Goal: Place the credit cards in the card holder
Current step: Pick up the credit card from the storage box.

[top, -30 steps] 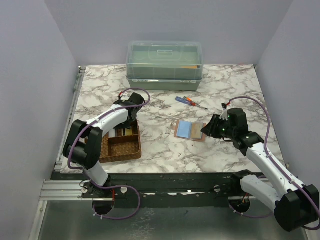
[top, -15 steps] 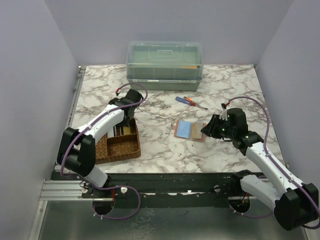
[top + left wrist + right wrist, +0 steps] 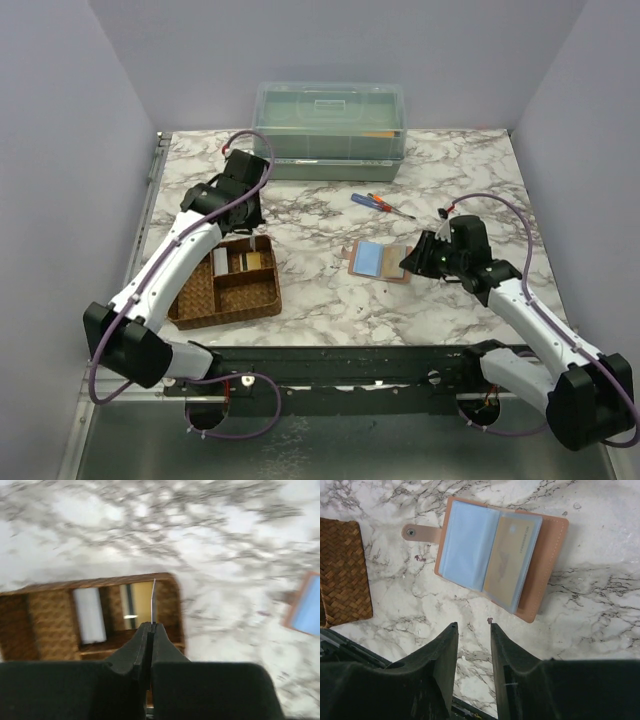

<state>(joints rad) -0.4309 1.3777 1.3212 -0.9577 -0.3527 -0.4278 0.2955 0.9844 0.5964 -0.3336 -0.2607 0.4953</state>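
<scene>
Card (image 3: 153,600), seen edge-on as a thin sliver, is clamped in the left gripper (image 3: 151,625), pointing straight ahead; right gripper (image 3: 472,625) is held open, empty.

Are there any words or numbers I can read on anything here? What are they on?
No text reads clearly.
Tan card in the card holder: a line of tiny print, too small to read.
Clear box lid: a faint raised rectangle, no letters legible.
Thin card in the left gripper: edge-on, face hidden.
</scene>
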